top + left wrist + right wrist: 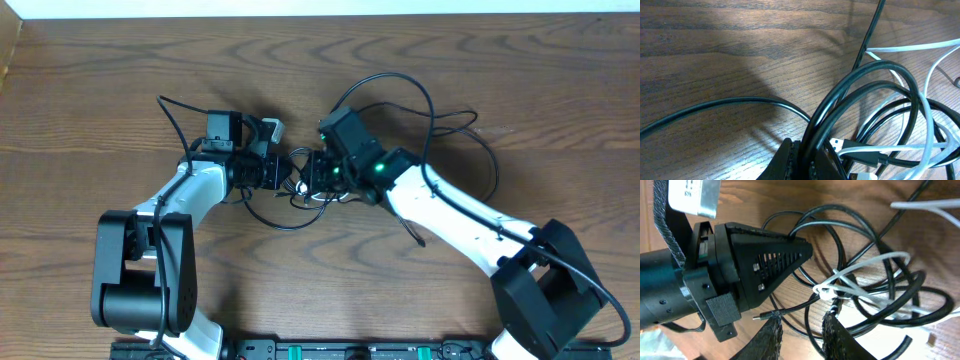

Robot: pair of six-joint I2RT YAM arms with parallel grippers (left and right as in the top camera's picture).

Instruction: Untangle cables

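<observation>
Your left gripper (280, 173) reaches in toward the middle of the table (90, 100). Its jaws are clenched, and in its wrist view two loops of the black cords (880, 64) run down into the pinch between the fingers. One more black cord sweeps off to the left of that gripper across the wood.

Just right of its tip lies the tangle, in the middle of the table between the two grippers. Black loops overlap one another there, with the white cord (826, 291) threaded through them and bunched into a small knot-like bend. A small plug end (756, 317) of a black cord lies on the wood beside the tangle.

Your right gripper (802, 321) faces the left one from the other side, close to it, over the same tangle. Its jaws stand partly apart with wood showing in the gap, and nothing is clamped between them. The white bend sits just beyond one fingertip. Farther right, wide black loops spread over the table past the right arm.
</observation>
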